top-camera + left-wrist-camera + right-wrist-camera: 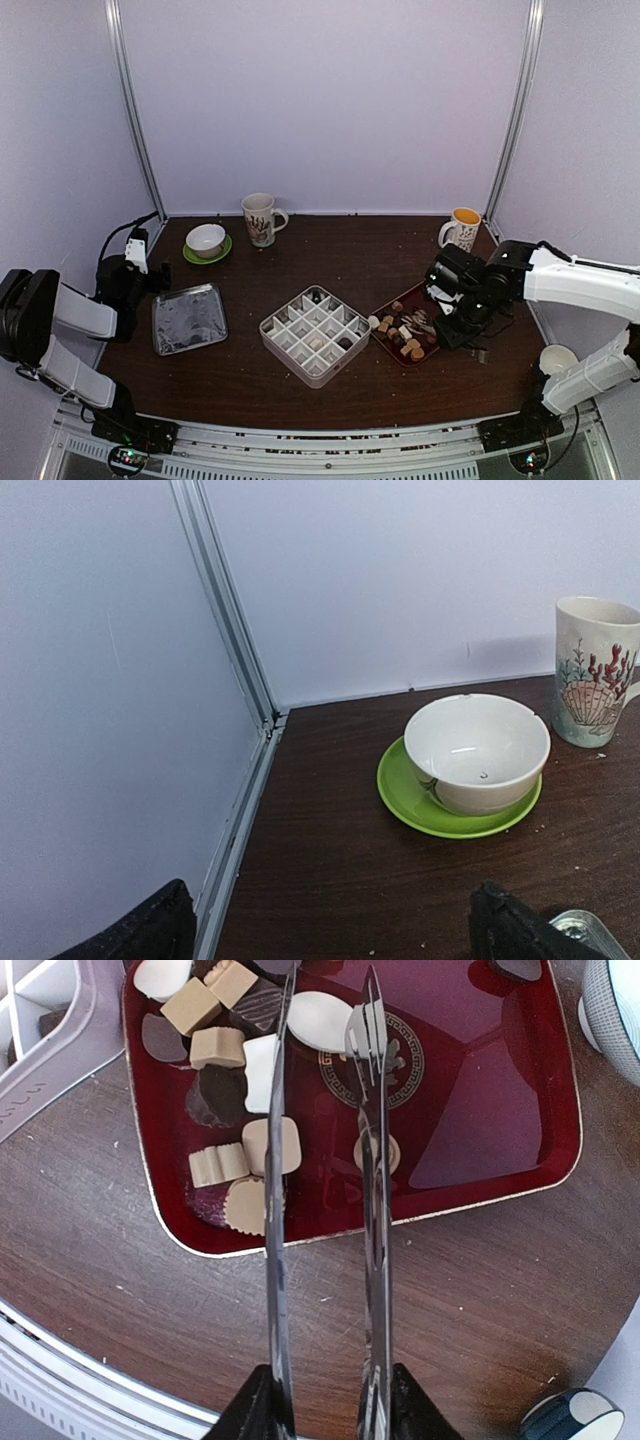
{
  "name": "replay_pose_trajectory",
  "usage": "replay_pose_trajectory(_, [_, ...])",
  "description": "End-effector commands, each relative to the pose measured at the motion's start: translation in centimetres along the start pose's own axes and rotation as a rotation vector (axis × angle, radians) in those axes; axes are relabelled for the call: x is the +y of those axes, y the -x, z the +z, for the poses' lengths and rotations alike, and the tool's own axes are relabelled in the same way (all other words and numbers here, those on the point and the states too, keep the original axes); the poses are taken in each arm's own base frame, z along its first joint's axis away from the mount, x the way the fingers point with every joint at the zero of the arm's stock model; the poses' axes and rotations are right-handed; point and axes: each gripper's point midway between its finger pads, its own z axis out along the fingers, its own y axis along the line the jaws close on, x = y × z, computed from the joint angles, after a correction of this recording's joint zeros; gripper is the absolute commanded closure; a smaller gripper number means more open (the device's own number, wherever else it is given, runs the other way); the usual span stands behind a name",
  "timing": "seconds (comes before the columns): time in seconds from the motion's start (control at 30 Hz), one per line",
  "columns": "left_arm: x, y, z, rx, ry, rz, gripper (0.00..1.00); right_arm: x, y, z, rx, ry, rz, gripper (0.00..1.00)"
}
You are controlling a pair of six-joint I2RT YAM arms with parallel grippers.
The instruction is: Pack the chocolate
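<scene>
The chocolate point(405, 335) is a pile of small tan, white and dark pieces on a red tray point(385, 308), also seen close up in the right wrist view as chocolate point(218, 1048) on the red tray point(480, 1110). A white divided box point(317, 333) left of the tray holds a few pieces. My right gripper point(325, 1405) is shut on long metal tongs point(277, 1260). The tongs reach over the tray with their tips apart, and a white oval piece point(320, 1020) lies below that gap. My left gripper point(330, 935) stands open and empty at the far left, facing a bowl.
A white bowl point(478, 750) on a green saucer point(400, 790) and a patterned mug point(595, 670) stand at the back left. A metal tray point(188, 318) lies left of the box. A yellow-lined mug point(463, 228) is at the back right and a small cup point(556, 358) at the right edge.
</scene>
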Motion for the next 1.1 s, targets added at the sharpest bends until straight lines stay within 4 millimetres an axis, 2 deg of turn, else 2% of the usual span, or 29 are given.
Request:
replay_pose_trajectory(0.0, [0.6,1.6,0.4,-0.051,0.019,-0.015,0.02,-0.8,1.5,-0.3,-0.043,-0.031,0.003,0.64])
replay_pose_trajectory(0.3, [0.6,1.6,0.4,-0.051,0.018,-0.015,0.02,-1.2,2.4,-1.4,-0.061,-0.048,-0.016,0.63])
replay_pose_trajectory(0.5, [0.6,1.6,0.4,-0.051,0.019,-0.015,0.02,-1.8,2.1,-0.9,-0.018,-0.087,-0.044,0.61])
replay_pose_trajectory(0.87, [0.6,1.6,0.4,-0.052,0.018,-0.015,0.02,-1.0,1.7,0.3,0.047,-0.053,-0.068,0.58])
replay_pose_trajectory(1.07, [0.6,1.5,0.4,-0.051,0.019,-0.016,0.02,-0.2,1.9,-0.4,0.029,0.006,-0.054,0.58])
